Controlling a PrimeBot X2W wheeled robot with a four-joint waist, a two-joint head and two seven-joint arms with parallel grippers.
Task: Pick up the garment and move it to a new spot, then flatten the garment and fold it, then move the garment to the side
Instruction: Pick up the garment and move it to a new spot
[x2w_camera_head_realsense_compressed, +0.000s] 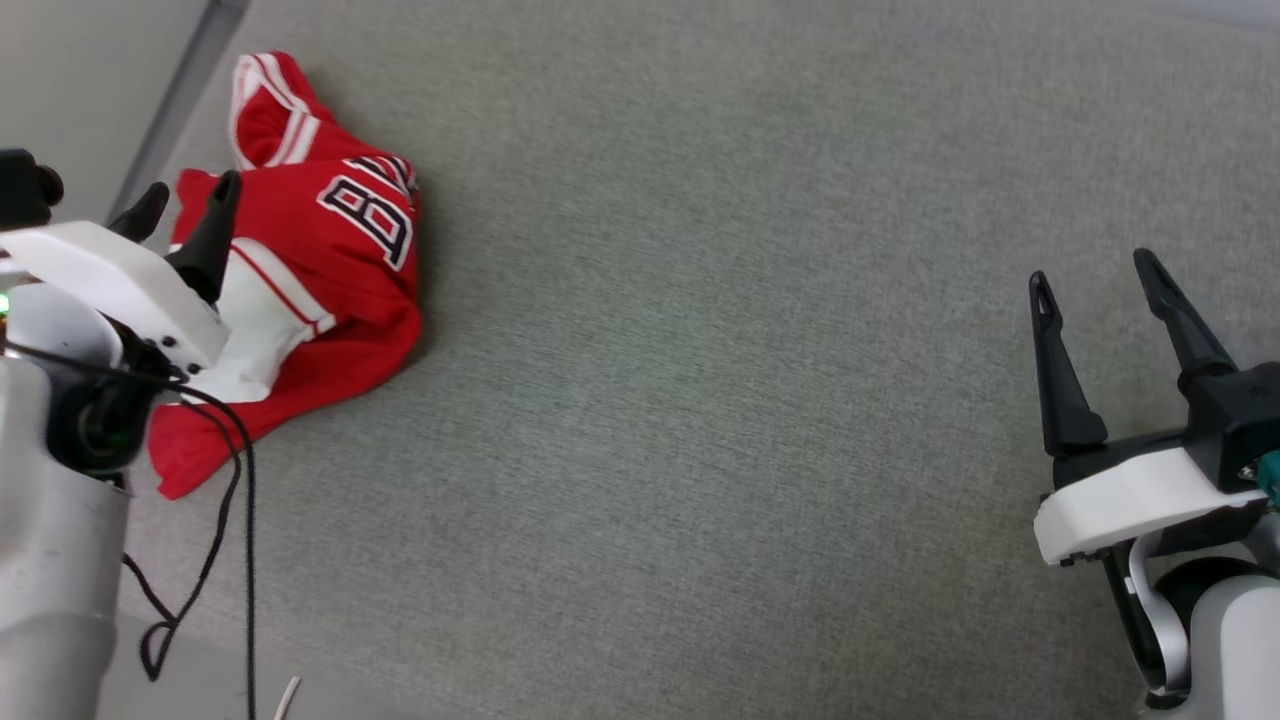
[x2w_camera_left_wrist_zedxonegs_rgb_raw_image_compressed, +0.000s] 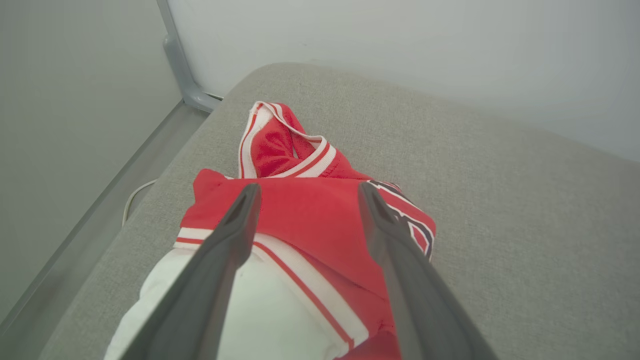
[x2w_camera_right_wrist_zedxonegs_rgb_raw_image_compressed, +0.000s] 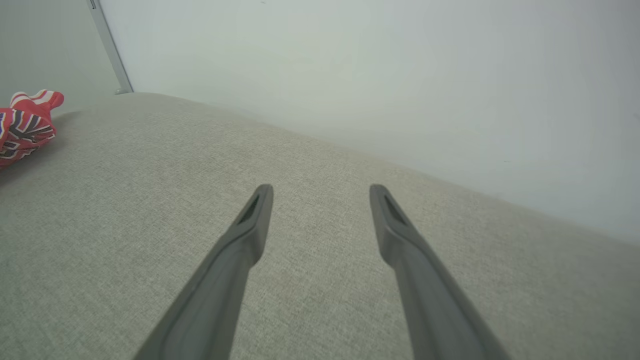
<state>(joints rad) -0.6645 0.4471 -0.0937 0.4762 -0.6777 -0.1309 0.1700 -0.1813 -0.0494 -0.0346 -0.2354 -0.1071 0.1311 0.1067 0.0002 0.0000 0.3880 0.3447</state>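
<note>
Both gape empty: left pincer over bunched garment, right pincer well apart. Risk: shallow pinch catches one layer, slips.

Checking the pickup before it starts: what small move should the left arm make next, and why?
Probably lower the left gripper onto the garment, ready to close: its jaws stand open over the crumpled heap, holding nothing.
</note>
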